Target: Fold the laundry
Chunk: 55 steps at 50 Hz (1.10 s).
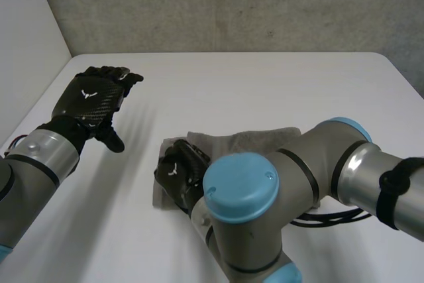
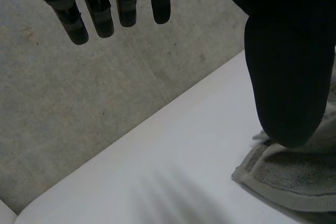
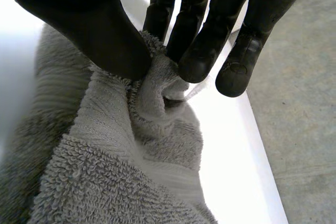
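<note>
– The right hand (image 3: 89, 24) is pinching a bunched edge of the towel (image 1: 265, 138), toward the table's (image 1: 265, 84) near edge.
– The left hand (image 1: 93, 101) hangs spread and empty. I think that thin pinch may slip when lifted.

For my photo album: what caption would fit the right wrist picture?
The robot's right hand pinches a bunched fold of the grey towel on the white table.

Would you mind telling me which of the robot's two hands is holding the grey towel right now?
The right hand: its thumb and fingers pinch a bunched fold of the grey towel. The left hand is open, clear of the towel.
</note>
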### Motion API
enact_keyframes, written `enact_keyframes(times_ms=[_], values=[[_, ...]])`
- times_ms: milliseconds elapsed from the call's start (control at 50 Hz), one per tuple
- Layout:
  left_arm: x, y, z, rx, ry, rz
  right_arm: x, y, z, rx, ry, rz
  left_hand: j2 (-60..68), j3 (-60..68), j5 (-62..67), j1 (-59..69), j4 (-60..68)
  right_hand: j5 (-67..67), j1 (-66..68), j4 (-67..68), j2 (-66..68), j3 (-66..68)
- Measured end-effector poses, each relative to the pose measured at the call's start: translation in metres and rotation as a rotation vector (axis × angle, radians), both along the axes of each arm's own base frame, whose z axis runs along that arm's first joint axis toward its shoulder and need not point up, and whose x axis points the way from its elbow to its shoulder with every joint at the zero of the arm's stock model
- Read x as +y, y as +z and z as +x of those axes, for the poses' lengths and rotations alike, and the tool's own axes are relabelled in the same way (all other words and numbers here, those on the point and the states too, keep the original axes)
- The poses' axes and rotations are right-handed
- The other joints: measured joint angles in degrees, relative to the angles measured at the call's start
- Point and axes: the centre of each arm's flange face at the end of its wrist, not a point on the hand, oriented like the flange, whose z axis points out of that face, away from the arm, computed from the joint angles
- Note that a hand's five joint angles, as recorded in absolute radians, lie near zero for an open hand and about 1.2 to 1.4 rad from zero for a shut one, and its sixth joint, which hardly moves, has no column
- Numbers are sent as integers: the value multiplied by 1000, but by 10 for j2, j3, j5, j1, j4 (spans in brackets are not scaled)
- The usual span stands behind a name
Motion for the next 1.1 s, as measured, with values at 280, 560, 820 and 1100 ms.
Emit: enact_keyframes(times_ms=[280, 560, 820, 1100], values=[[-6, 5, 0, 70, 19, 15, 6, 1, 21, -103, 67, 110, 0, 0, 0, 0, 0, -15, -13, -14, -15, -15], [-11, 8, -9, 124, 9, 30, 0, 23, -12, -152, 42, 349, 0, 0, 0, 0, 0, -632, -626, -619, -618, -631], [0, -46, -52, 115, -73, 210, -67, 33, -126, -225, -348, 460, 1, 0, 0, 0, 0, -632, -626, -619, -618, -631], [6, -98, -60, 27, -30, 325, -87, -9, -179, -228, -492, 537, 1, 1, 0, 1, 1, -385, -378, -387, -377, -388]])
